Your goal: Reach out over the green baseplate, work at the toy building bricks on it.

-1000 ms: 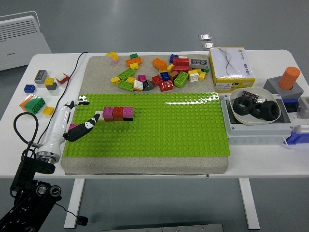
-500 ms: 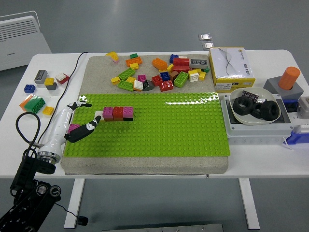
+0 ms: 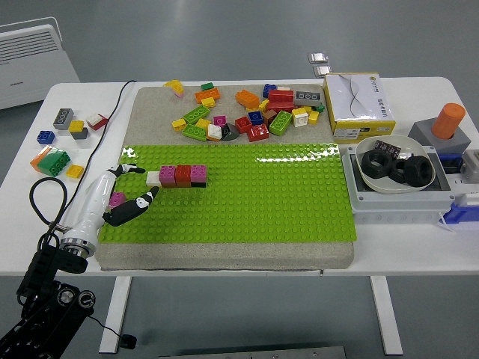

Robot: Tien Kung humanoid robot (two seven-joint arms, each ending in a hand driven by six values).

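Observation:
The green baseplate [image 3: 247,202] lies on a grey pad in the middle of the table. Near its left end stands a short row of bricks: white [image 3: 153,178], magenta [image 3: 168,175], red [image 3: 182,174] and magenta on black [image 3: 198,175]. My left hand [image 3: 144,182] hovers just left of and below that row. Its thumb points toward the white brick, the black fingers [image 3: 135,207] are stretched out, and it holds nothing. A small magenta brick [image 3: 116,199] sits on the plate beside the palm. No right arm shows.
Loose bricks [image 3: 247,112] are piled on the pad behind the plate, and several more [image 3: 60,142] lie at the table's left. A yellow box [image 3: 358,105], a bowl of black rings [image 3: 397,170] and an orange cylinder [image 3: 447,120] stand at the right. A cable [image 3: 45,196] loops by my left arm.
My left hand has moved down and slightly to the right. The white brick at the row's left end now shows fully.

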